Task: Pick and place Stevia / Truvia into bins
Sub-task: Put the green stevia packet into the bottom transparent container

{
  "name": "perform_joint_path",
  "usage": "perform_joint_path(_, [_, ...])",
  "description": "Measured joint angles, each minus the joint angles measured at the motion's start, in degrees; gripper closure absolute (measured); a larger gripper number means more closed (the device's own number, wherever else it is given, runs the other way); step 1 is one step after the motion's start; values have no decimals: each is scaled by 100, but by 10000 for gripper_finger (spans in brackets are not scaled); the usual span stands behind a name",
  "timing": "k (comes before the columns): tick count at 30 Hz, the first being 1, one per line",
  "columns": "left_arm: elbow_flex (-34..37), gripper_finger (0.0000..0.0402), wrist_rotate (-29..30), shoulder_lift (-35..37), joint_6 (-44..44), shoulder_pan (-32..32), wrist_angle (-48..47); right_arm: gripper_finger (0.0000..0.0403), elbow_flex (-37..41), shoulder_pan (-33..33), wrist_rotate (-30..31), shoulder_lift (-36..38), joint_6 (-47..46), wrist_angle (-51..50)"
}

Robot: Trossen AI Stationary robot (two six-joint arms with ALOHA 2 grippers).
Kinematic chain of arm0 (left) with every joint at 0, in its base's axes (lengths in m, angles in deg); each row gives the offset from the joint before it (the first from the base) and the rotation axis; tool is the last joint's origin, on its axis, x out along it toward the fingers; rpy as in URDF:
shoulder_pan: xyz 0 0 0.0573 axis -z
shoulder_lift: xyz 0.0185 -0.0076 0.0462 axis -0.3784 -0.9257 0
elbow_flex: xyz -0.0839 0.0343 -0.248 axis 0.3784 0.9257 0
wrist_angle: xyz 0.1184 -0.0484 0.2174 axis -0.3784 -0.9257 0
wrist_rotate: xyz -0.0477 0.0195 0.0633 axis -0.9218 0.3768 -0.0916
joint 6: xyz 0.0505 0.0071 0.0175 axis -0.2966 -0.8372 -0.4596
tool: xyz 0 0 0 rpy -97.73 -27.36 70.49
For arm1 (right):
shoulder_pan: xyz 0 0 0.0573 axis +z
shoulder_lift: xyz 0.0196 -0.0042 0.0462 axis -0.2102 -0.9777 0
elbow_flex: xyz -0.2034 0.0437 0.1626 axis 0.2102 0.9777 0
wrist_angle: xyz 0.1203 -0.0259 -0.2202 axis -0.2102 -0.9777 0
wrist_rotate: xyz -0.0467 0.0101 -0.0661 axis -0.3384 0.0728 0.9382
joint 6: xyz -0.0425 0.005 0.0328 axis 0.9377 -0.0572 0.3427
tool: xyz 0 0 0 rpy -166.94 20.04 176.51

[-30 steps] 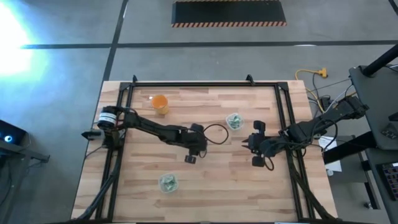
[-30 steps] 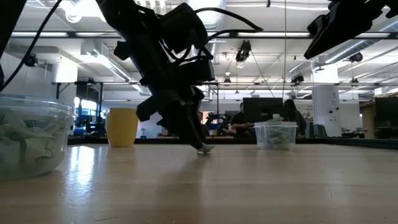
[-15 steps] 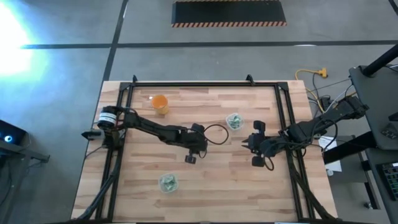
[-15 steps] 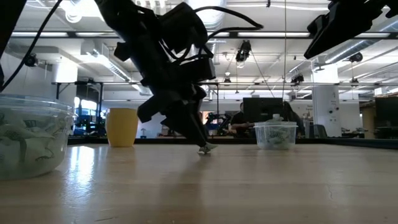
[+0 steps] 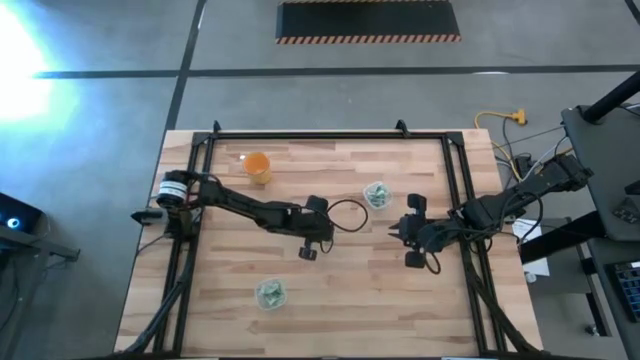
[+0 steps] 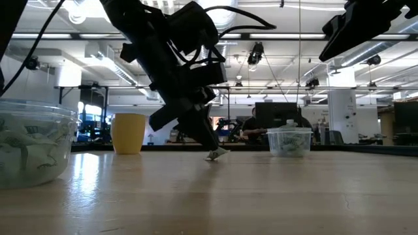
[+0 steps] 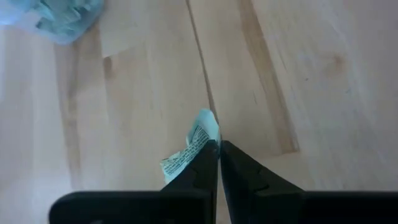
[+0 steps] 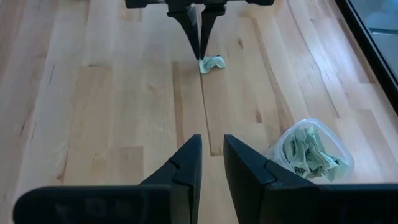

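Pinching one crumpled sachet (image 7: 189, 147) just off the worktop (image 7: 298, 93), the left pincer (image 7: 218, 163) was clamped on it; a steady lift toward a bin (image 5: 270, 293) looked wise. The right pincer (image 8: 211, 155) waited nearby, narrowly parted.

wooden table (image 5: 330, 290) with two clear bins (image 5: 270, 293) (image 5: 377, 194), orange cup (image 5: 257, 167)

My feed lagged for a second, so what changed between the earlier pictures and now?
The left end effector, shut on a sachet, has lifted it slightly off the table near the middle. Unchanged: the right end effector waits open by the far clear cup; the near clear cup and orange cup sit as before.
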Motion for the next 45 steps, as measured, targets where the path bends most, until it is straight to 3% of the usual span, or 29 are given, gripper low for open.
perform_joint_path(9, [-25,401,645,572,19,402,-260,346,0,-2,0,0,5,-4])
perform_joint_path(17, [12,402,1486,1533,302,1237,-1004,346,0,-2,2,2,5,13])
perform_joint_path(27, [114,402,1526,2401,1759,2662,-2413,346,9,-2,4,7,5,30])
perform_joint_path(35, [150,401,1519,2462,2433,3650,-2609,346,15,-2,4,7,3,43])
perform_joint_path(45, [202,401,1224,2305,2974,4015,-2521,346,17,-2,4,7,-14,59])
